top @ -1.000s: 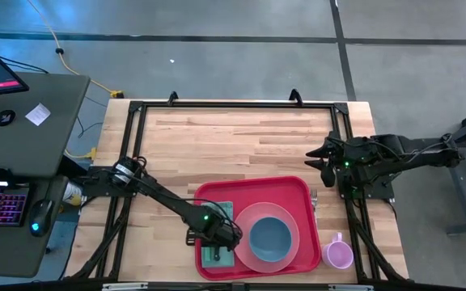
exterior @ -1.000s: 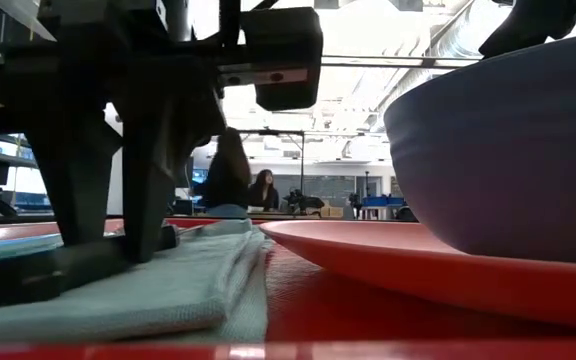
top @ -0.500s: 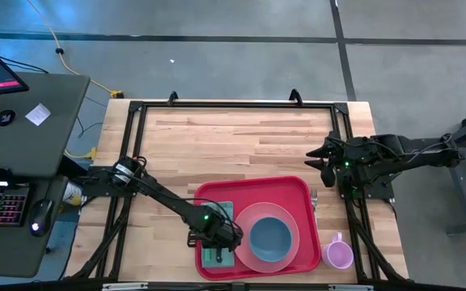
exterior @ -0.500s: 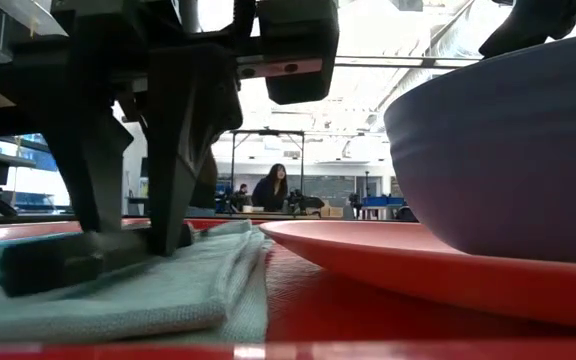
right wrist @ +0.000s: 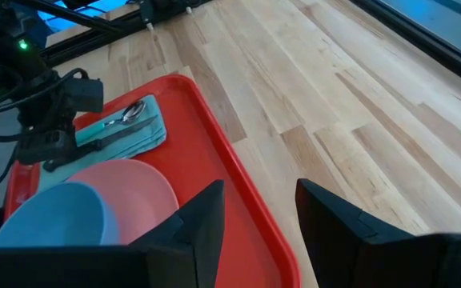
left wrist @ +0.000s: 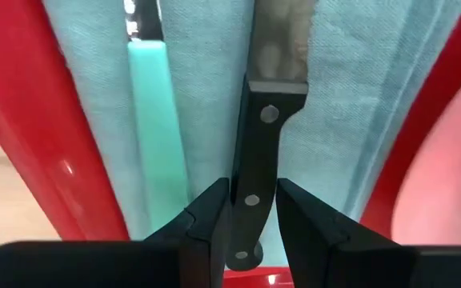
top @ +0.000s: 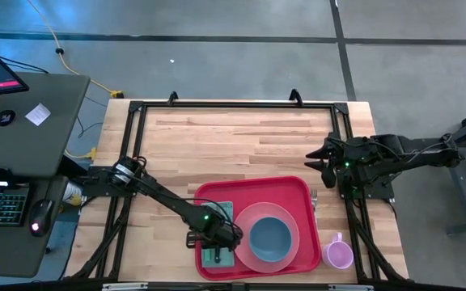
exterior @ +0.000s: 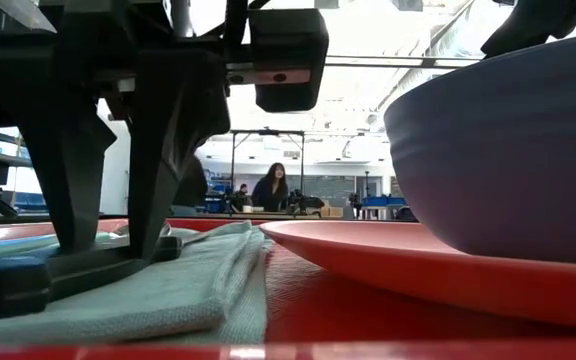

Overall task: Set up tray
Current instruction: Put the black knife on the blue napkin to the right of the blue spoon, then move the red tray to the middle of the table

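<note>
Four cameras, one tabletop (top: 241, 137): we look from overhead, from surface level, and from each wrist

From above we look straight down on the whole tabletop with both arms and the red tray (top: 291, 187) near its front edge; from tray level we look across into the room, so close that the blue bowl (exterior: 508, 140) and the pink plate (exterior: 418, 262) fill the right side; from the left wrist we look down past the left claw (left wrist: 252, 228) at the knife (left wrist: 256, 168) on the teal napkin (left wrist: 206, 96), very near; from the right wrist we look past the right claw (right wrist: 258, 228) from farther off, sharing tray, plate and napkin with the overhead view
</note>
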`<act>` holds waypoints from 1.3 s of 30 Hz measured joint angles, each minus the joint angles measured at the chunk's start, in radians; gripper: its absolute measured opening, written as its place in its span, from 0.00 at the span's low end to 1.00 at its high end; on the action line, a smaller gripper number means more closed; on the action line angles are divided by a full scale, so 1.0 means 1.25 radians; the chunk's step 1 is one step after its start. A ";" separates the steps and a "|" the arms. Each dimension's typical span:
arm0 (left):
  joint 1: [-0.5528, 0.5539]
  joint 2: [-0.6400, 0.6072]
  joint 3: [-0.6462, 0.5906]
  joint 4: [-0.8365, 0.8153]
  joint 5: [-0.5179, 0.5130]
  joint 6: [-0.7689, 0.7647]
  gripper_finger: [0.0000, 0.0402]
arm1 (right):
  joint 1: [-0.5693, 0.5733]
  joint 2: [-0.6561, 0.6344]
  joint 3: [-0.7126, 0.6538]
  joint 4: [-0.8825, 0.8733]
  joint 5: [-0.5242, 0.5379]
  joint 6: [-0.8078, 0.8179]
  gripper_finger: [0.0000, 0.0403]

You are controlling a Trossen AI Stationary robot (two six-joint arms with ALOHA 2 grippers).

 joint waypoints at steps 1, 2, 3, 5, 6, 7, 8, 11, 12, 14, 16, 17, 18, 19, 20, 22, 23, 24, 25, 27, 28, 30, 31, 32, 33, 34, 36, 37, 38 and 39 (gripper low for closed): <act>0.000 0.000 0.001 0.002 0.000 -0.001 0.34 | 0.000 0.000 0.000 0.000 0.000 0.000 0.34; 0.001 0.000 0.006 0.000 0.000 -0.001 0.34 | 0.000 0.000 0.000 0.000 -0.003 0.000 0.34; 0.001 0.000 0.012 -0.003 -0.002 0.000 0.34 | 0.000 0.000 0.000 0.000 -0.004 0.000 0.34; 0.001 -0.001 0.028 -0.002 -0.005 0.004 0.34 | 0.000 0.000 0.000 0.000 -0.014 0.002 0.34; 0.001 -0.001 0.035 -0.001 -0.009 0.008 0.34 | 0.000 0.000 0.000 -0.001 -0.019 0.012 0.34; 0.001 -0.001 0.041 -0.001 -0.015 0.011 0.34 | 0.000 0.000 0.000 -0.004 -0.021 0.032 0.34; 0.001 -0.001 0.048 -0.003 -0.022 0.019 0.34 | 0.000 0.000 0.001 -0.015 -0.021 0.064 0.34; 0.001 -0.006 0.072 -0.027 -0.041 0.043 0.34 | -0.003 0.004 0.001 -0.094 -0.017 0.212 0.34; 0.001 -0.012 0.080 -0.051 -0.050 0.052 0.34 | -0.004 0.011 0.001 -0.129 -0.022 0.263 0.34; 0.005 -0.022 0.105 -0.092 -0.082 0.073 0.34 | -0.004 0.027 0.001 -0.204 -0.043 0.335 0.34; 0.009 -0.040 0.128 -0.171 -0.115 0.105 0.34 | -0.005 0.052 0.001 -0.272 -0.069 0.373 0.34; 0.015 -0.049 0.144 -0.207 -0.135 0.128 0.34 | -0.005 0.062 0.001 -0.303 -0.079 0.394 0.34; 0.023 -0.060 0.160 -0.239 -0.159 0.155 0.34 | -0.004 0.074 0.001 -0.331 -0.089 0.418 0.34; 0.034 -0.073 0.174 -0.272 -0.181 0.185 0.34 | -0.005 0.087 0.001 -0.351 -0.100 0.442 0.34; 0.046 -0.085 0.189 -0.306 -0.205 0.220 0.34 | -0.005 0.098 0.001 -0.365 -0.111 0.465 0.34; 0.074 -0.109 0.221 -0.362 -0.248 0.299 0.34 | -0.005 0.120 0.001 -0.377 -0.143 0.499 0.34; 0.089 -0.120 0.235 -0.388 -0.268 0.344 0.34 | -0.005 0.133 0.001 -0.377 -0.152 0.507 0.34; 0.107 -0.129 0.247 -0.417 -0.286 0.390 0.34 | -0.004 0.143 0.001 -0.374 -0.156 0.515 0.34; 0.125 -0.137 0.258 -0.440 -0.301 0.433 0.34 | -0.004 0.154 0.001 -0.368 -0.157 0.518 0.34; 0.162 -0.153 0.273 -0.486 -0.325 0.526 0.34 | -0.005 0.176 0.001 -0.334 -0.160 0.518 0.34; 0.183 -0.157 0.279 -0.517 -0.336 0.575 0.34 | -0.005 0.185 0.001 -0.303 -0.161 0.519 0.34; 0.223 -0.165 0.282 -0.542 -0.355 0.689 0.34 | -0.005 0.207 0.001 -0.243 -0.168 0.536 0.34; 0.246 -0.167 0.282 -0.560 -0.358 0.750 0.34 | -0.005 0.219 0.001 -0.211 -0.168 0.554 0.34; 0.266 -0.167 0.281 -0.575 -0.358 0.810 0.34 | -0.005 0.231 0.001 -0.182 -0.165 0.572 0.34; 0.285 -0.167 0.279 -0.570 -0.358 0.874 0.34 | -0.004 0.243 0.001 -0.154 -0.162 0.583 0.34; 0.304 -0.168 0.273 -0.557 -0.359 0.934 0.34 | -0.005 0.256 0.001 -0.131 -0.161 0.585 0.34; 0.335 -0.168 0.252 -0.543 -0.358 1.041 0.34 | -0.006 0.277 0.001 -0.087 -0.167 0.582 0.34; 0.351 -0.168 0.240 -0.523 -0.351 1.093 0.34 | -0.006 0.286 0.001 -0.070 -0.167 0.580 0.34; 0.366 -0.168 0.226 -0.493 -0.338 1.146 0.34 | -0.006 0.295 0.001 -0.058 -0.168 0.578 0.34; 0.380 -0.168 0.210 -0.466 -0.314 1.202 0.34 | -0.004 0.300 0.001 -0.048 -0.170 0.580 0.34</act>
